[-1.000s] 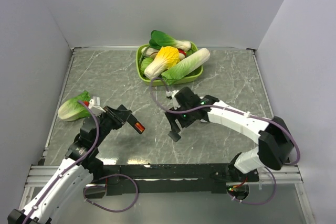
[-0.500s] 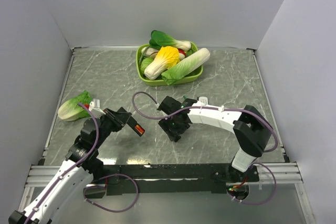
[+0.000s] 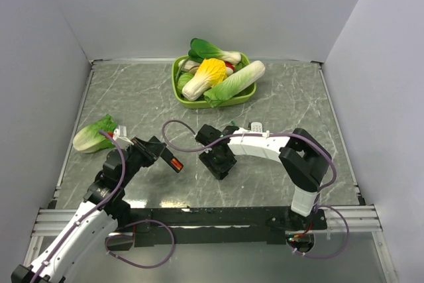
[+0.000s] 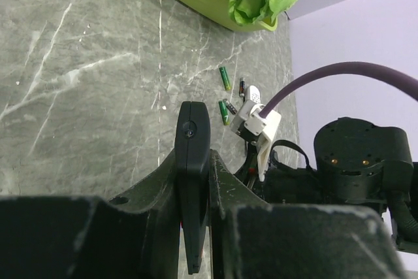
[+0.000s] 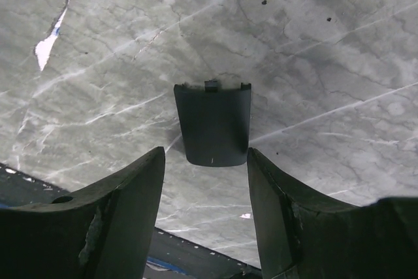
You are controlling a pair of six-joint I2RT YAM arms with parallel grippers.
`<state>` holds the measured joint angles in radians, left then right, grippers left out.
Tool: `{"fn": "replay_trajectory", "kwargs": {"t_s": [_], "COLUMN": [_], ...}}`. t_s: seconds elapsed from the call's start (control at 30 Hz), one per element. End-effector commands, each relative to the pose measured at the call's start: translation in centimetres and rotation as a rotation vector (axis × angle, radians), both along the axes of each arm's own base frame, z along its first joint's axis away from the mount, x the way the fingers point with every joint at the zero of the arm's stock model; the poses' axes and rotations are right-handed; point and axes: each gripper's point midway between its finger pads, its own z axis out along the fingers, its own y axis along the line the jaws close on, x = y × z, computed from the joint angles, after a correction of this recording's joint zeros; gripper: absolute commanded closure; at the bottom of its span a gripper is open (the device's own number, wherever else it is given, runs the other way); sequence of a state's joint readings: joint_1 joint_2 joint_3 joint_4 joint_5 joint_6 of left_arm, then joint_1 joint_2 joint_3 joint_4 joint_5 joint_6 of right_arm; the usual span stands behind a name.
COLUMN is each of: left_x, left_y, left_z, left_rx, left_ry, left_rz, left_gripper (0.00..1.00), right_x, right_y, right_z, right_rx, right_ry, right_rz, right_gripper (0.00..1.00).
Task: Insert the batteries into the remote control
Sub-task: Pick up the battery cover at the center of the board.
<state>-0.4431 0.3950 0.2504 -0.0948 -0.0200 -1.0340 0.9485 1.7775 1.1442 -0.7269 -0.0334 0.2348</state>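
On the table (image 3: 132, 97): vegetable tray (image 3: 176, 71) at 12 o'clock, batteries (image 4: 225, 78) at 6 o'clock of it, loose cabbage (image 3: 93, 135) at 9 o'clock, cover piece (image 5: 213, 124) flat near centre.

The table (image 5: 313, 44) looks like smooth grey marble with a faint sheen. My right fingers (image 5: 124, 213) and the small cover (image 5: 212, 125) are matt black plastic.

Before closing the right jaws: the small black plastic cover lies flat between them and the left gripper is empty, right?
Not empty: the left wrist view shows the left gripper shut on the slim black bar remote. The rest stands.
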Motion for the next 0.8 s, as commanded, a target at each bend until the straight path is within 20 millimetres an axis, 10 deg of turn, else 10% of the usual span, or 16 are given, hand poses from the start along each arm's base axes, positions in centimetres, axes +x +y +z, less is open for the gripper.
{"fn": "replay_trajectory", "kwargs": {"t_s": [0.0, 0.47, 0.77], "left_x": [0.1, 0.0, 0.1], "left_y": [-0.4, -0.7, -1.6], "left_z": [1.4, 1.3, 0.9], "left_rx": [-0.039, -0.056, -0.164], "left_ry": [-0.041, -0.036, -0.051], "left_rz": [-0.012, -0.021, -0.043], "left_gripper": [0.99, 0.98, 0.99], "right_x": [0.4, -1.1, -0.9], "right_y": [0.0, -1.0, -0.5], "right_z": [-0.6, -2.9, -1.0], "right_rx": [-0.044, -0.114, -0.056], "right_ry": [-0.027, -0.012, -0.049], "right_rz": [-0.019, -0.010, 0.023], "right_gripper": [0.39, 0.48, 0.62]}}
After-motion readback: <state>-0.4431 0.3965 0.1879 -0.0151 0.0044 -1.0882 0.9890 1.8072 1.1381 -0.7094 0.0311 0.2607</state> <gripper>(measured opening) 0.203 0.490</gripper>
